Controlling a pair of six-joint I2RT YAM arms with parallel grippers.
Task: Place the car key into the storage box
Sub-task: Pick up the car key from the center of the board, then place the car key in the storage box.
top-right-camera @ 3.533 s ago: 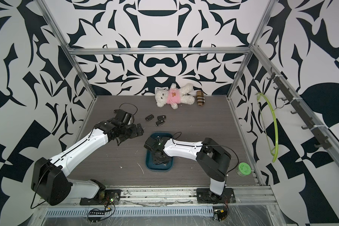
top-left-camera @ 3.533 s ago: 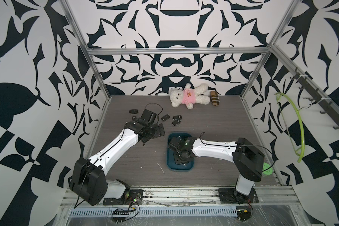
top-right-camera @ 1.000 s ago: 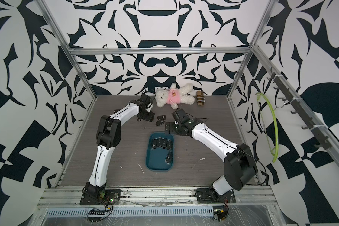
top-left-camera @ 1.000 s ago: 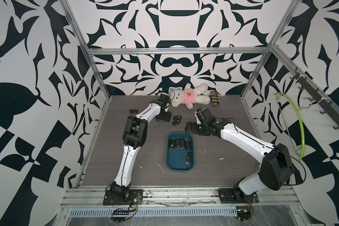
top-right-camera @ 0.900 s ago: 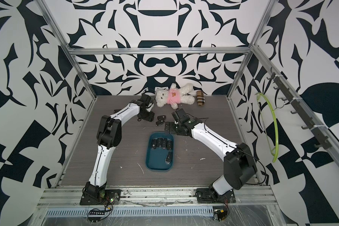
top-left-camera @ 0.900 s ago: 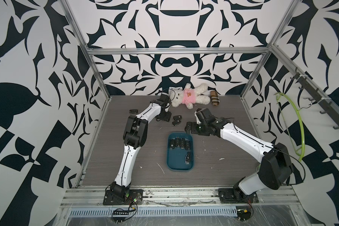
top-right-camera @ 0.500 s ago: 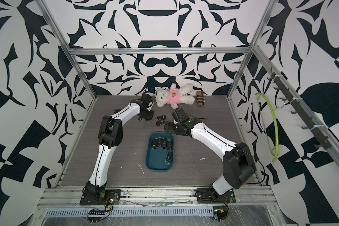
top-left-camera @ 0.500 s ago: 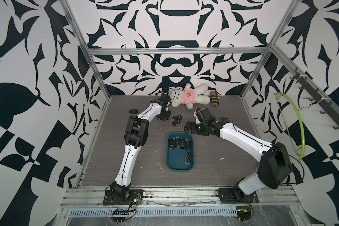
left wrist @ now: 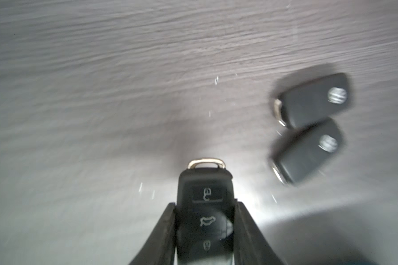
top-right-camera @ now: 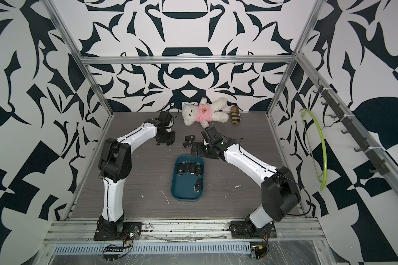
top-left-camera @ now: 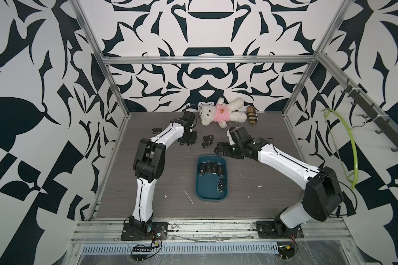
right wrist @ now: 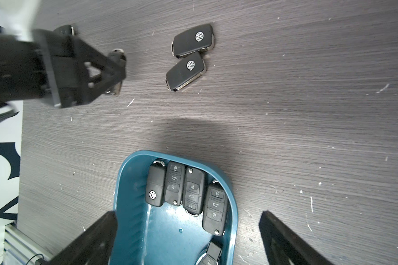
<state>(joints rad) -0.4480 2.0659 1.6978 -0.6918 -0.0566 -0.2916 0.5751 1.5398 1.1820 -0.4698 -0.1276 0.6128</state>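
Observation:
My left gripper (left wrist: 205,205) is shut on a black car key (left wrist: 206,183), button side up, metal loop sticking out past the fingertips. It sits low over the table's far left part in both top views (top-left-camera: 187,140) (top-right-camera: 164,140), and shows in the right wrist view (right wrist: 115,68). The storage box (top-left-camera: 206,191), a shallow teal tray, lies mid-table and holds several black keys (right wrist: 191,190). My right gripper (right wrist: 188,215) stands open just above the box's far end (top-left-camera: 221,150), nothing between its fingers.
Two more black keys (right wrist: 192,40) (right wrist: 185,71) lie side by side between the left gripper and the box. Another key (top-left-camera: 156,130) lies near the left wall. A teddy bear (top-left-camera: 218,113) and a plaid pouch (top-left-camera: 252,118) lie by the back wall.
The left gripper's jaws have closed on the key. Earlier both arms reached from near the box toward the far keys; over the last second the right one has hardly moved, while the left is now moving.

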